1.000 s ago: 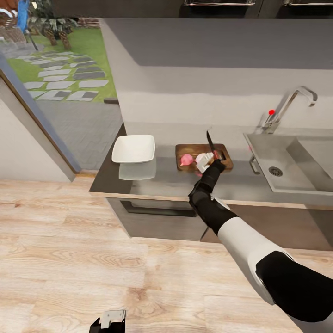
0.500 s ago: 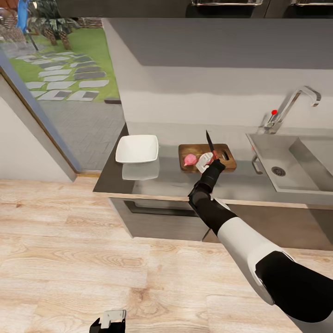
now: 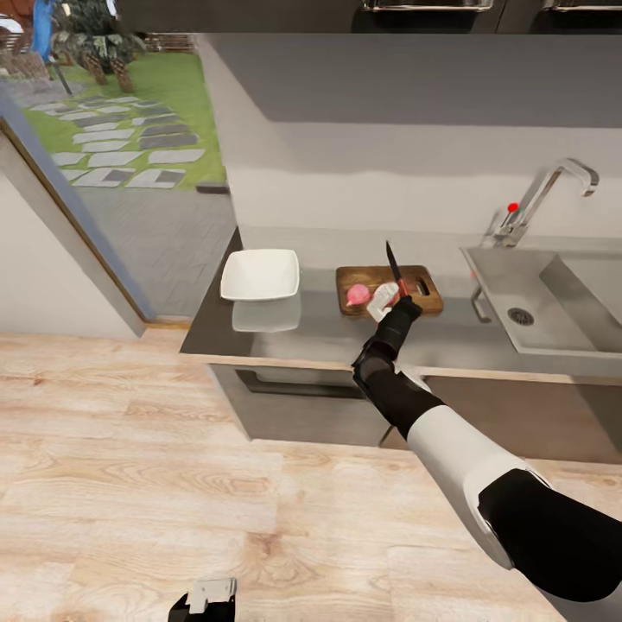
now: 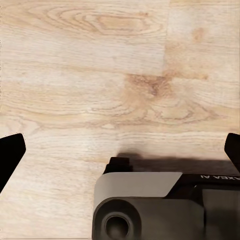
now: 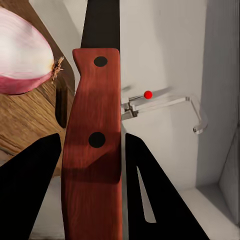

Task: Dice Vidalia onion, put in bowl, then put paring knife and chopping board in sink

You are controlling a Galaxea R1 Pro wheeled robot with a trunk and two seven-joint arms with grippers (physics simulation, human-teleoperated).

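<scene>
Over the chopping board [image 3: 389, 289], right claw [image 3: 390, 299] grips paring knife [image 3: 394, 269] upright.

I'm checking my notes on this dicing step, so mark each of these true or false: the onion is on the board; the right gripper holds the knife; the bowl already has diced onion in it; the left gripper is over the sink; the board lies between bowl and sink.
1. The Vidalia onion lies whole on the chopping board. True.
2. The right gripper is shut on the paring knife. True; the right wrist view shows its red handle between the fingers.
3. The bowl holds diced onion. False: it looks empty.
4. The left gripper hangs over the sink. False: it is low over the wooden floor, open.
5. The board lies between bowl and sink on the countertop. True.
</scene>
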